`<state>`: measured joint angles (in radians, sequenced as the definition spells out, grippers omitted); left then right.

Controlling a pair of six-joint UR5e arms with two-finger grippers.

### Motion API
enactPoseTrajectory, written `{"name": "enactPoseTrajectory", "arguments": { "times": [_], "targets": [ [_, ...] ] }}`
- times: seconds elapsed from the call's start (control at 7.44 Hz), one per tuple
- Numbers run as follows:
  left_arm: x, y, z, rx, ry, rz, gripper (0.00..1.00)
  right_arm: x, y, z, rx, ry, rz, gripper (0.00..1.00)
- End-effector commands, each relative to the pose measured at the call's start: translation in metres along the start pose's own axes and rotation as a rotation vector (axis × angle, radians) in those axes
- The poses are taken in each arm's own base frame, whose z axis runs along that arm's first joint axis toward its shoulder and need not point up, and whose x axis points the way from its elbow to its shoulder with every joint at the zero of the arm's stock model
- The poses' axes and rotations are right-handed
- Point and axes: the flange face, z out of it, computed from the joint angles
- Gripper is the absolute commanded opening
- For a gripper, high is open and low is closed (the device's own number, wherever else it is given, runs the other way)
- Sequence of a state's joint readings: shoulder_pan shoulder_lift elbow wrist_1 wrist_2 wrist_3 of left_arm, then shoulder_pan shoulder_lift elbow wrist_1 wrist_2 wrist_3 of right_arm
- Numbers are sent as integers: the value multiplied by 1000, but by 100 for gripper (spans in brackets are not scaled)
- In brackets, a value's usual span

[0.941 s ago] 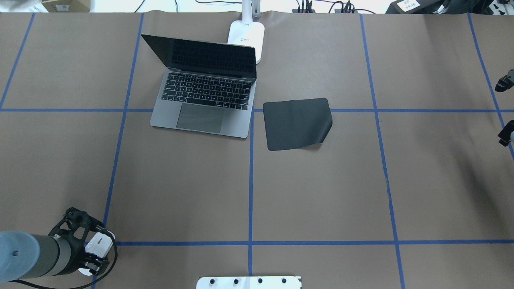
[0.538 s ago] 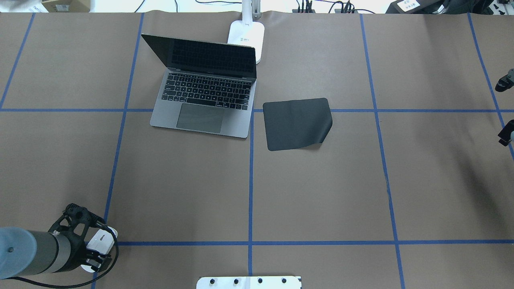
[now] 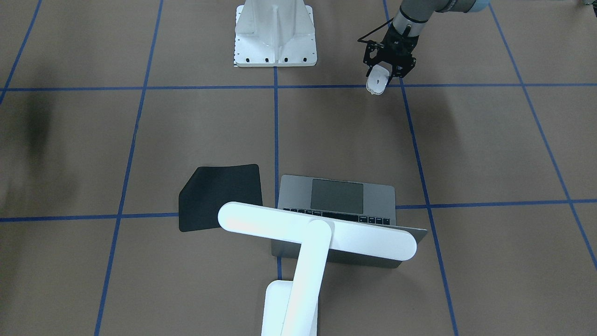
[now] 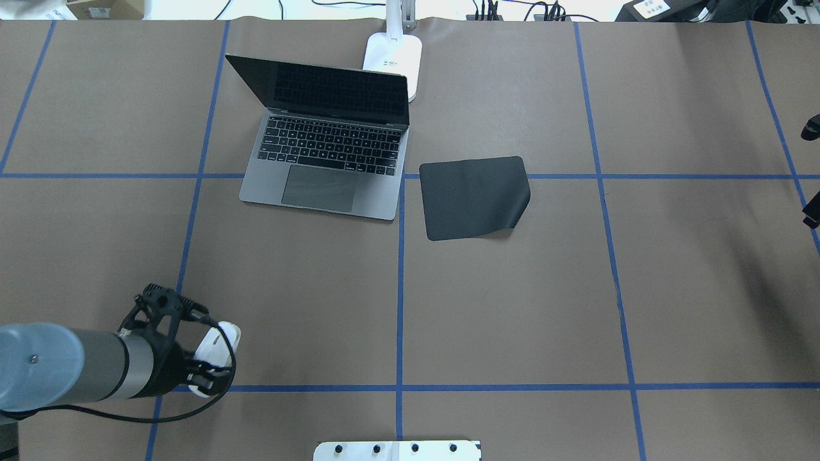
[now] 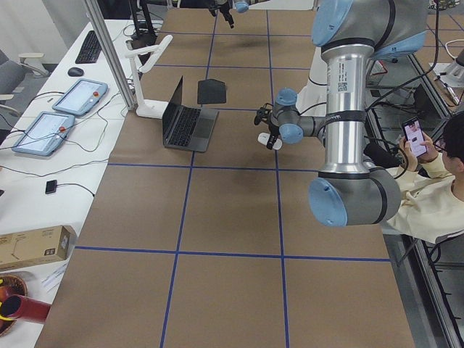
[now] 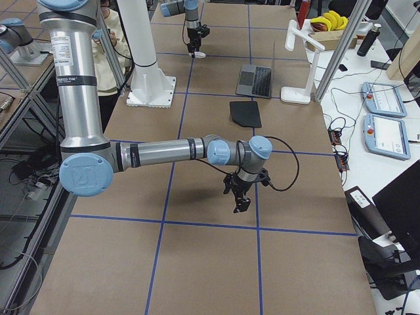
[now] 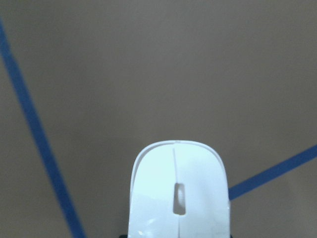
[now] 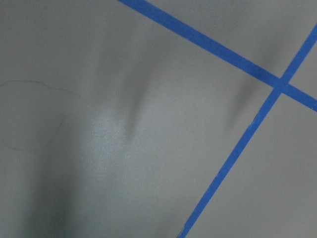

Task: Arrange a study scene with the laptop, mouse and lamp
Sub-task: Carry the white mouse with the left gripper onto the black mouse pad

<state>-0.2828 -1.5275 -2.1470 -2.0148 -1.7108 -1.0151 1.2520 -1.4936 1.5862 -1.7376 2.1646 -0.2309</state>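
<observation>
My left gripper (image 4: 214, 349) is shut on the small white mouse (image 4: 218, 339) and holds it above the table at the near left. The mouse also shows in the front view (image 3: 378, 80) and fills the bottom of the left wrist view (image 7: 178, 193). The grey laptop (image 4: 327, 160) stands open at the far middle, screen dark. The white lamp (image 3: 317, 233) stands behind it, its base (image 4: 394, 57) at the far edge and its bar head over the laptop lid. My right gripper (image 4: 810, 171) is open and empty at the right edge, far from everything.
A flat black mat (image 4: 474, 197) lies right of the laptop, one near corner curled up. The white bolted pedestal (image 3: 275, 32) stands at the near middle edge. Blue tape lines grid the brown table (image 4: 512, 307). A seated person (image 5: 435, 188) is behind the robot.
My left gripper has moved forward and to the right with the mouse, away from the near left corner. The right gripper has slid slightly further out of the right edge.
</observation>
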Motion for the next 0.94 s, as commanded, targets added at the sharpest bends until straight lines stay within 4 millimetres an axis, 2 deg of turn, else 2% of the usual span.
{"name": "enactPoseTrajectory", "arguments": {
  "times": [0.0, 0.13, 0.27, 0.4, 0.81],
  "targets": [
    [38, -59, -18, 64, 3, -38, 11, 37, 15, -3, 15, -33, 25, 100],
    [68, -87, -28, 66, -23, -53, 11, 56, 17, -8, 61, -63, 46, 100],
    [91, -109, -30, 65, -39, -111, 11, 81, 25, -1, 109, -97, 63, 100],
    [114, -126, -24, 61, -45, -137, 11, 92, 28, 11, 112, -95, 64, 100],
    [170, -175, 6, 75, -37, -226, 10, 102, 36, 13, 116, -97, 85, 100]
  ]
}}
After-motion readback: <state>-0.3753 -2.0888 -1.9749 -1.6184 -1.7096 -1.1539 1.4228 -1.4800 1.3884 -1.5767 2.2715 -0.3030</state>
